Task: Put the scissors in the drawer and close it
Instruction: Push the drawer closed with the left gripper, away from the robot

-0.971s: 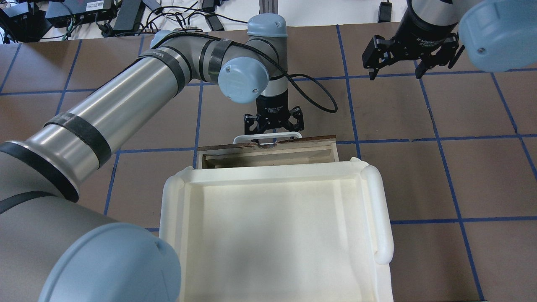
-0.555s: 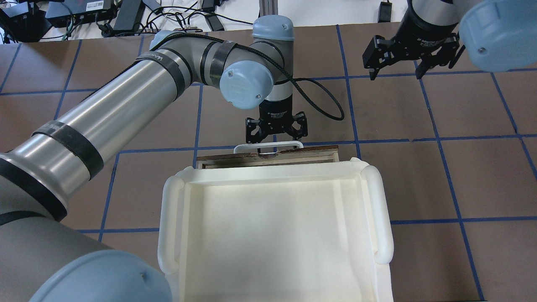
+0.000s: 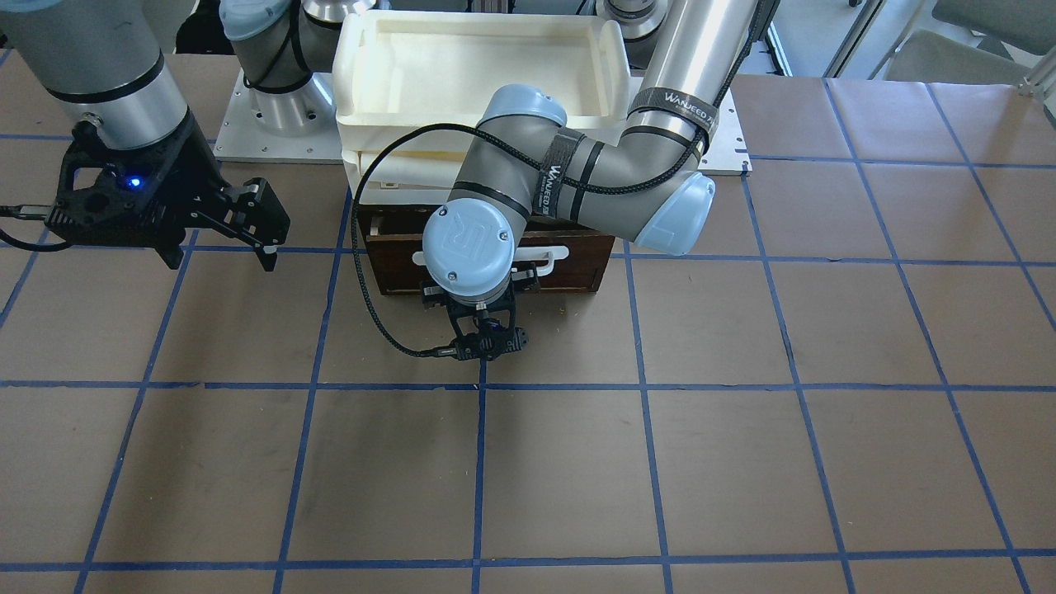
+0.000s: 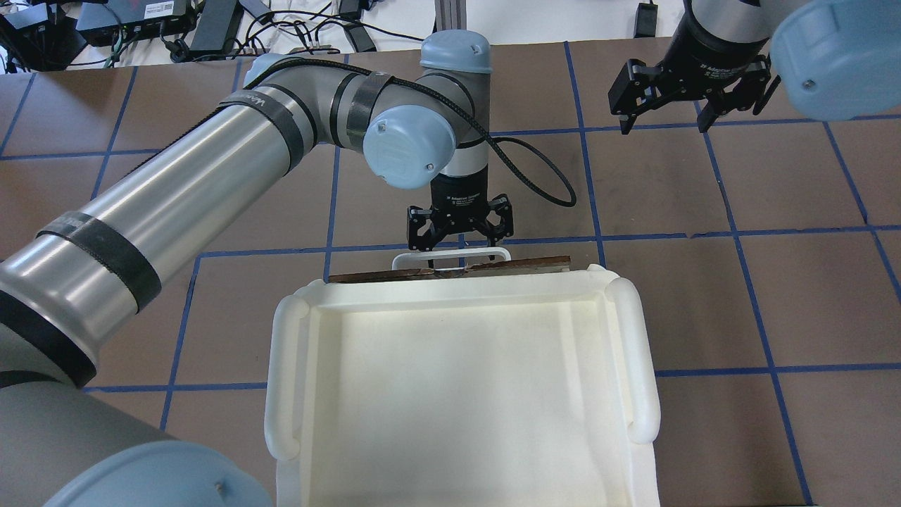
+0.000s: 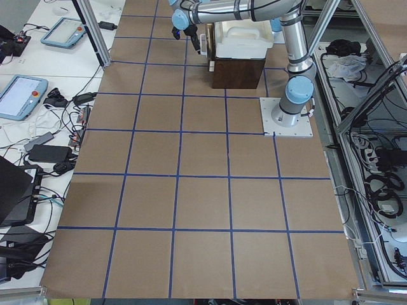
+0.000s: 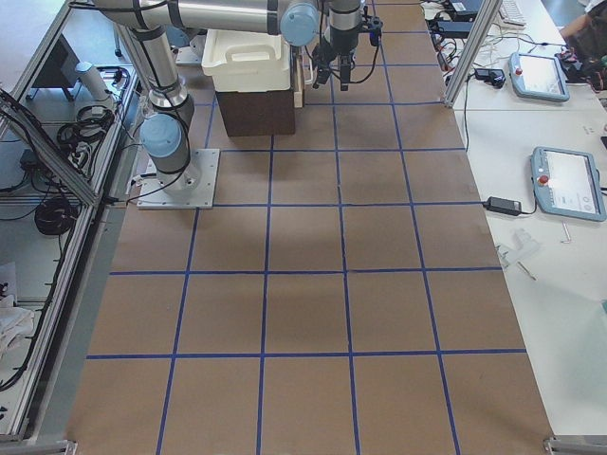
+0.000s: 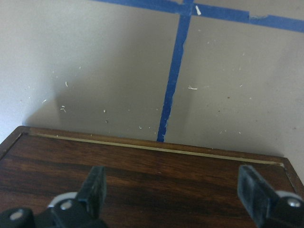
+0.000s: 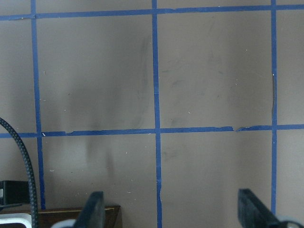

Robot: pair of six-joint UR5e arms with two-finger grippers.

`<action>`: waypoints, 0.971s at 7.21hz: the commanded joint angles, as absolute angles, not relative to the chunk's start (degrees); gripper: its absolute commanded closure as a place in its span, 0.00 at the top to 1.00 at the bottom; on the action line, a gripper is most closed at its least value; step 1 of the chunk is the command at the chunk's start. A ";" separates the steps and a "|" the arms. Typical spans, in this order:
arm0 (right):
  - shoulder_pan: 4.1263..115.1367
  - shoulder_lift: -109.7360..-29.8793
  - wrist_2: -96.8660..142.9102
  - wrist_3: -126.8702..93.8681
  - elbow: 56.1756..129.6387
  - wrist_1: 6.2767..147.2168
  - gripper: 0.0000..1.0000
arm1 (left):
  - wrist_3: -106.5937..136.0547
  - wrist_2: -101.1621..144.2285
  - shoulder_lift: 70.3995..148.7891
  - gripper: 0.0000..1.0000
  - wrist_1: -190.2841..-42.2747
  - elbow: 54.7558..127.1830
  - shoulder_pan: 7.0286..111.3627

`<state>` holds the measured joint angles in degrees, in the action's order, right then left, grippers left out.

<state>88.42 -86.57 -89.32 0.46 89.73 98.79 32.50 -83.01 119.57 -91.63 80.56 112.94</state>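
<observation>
Before the drawer [image 3: 582, 268], left gripper [image 4: 460, 240] (jaws apart).

Dark-brown wooden drawer [image 3: 577, 264] lies under the white plastic tray unit [image 4: 450, 290] on the brown paper-covered surface [image 4: 704, 303]; left pincer [image 4: 459, 241] just before the drawer's white bar handle [image 3: 554, 247]; right pincer [image 4: 663, 129] well apart, to the robot's right, above the surface

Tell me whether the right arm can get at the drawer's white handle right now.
Probably not cleanly. The left gripper sits open right at the handle of the drawer, blocking the approach; the right gripper hangs open well off to the side.
</observation>
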 commanded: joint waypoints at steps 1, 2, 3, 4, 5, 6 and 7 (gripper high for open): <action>88.42 -86.57 -89.30 0.53 89.74 98.79 1.00 | 33.57 -82.19 119.01 1.00 -93.34 80.68 112.94; 88.42 -86.49 -89.38 0.53 89.74 98.79 1.00 | 34.88 -81.57 119.35 1.00 -93.43 80.86 113.03; 88.42 -86.57 -89.38 0.53 89.74 98.79 1.00 | 34.98 -81.56 119.27 1.00 -93.95 81.12 113.29; 88.42 -86.57 -89.30 0.61 89.74 98.79 1.00 | 34.98 -81.56 118.83 1.00 -94.04 81.12 113.38; 88.42 -86.57 -89.30 0.62 89.74 98.79 1.00 | 34.98 -81.39 118.57 1.00 -94.48 81.12 113.47; 88.42 -86.57 -89.30 0.62 89.74 98.79 1.00 | 34.89 -81.47 117.87 1.00 -95.79 81.12 113.81; 88.42 -86.57 -89.30 0.62 89.74 98.79 1.00 | 34.89 -81.56 117.34 1.00 -95.97 81.30 114.43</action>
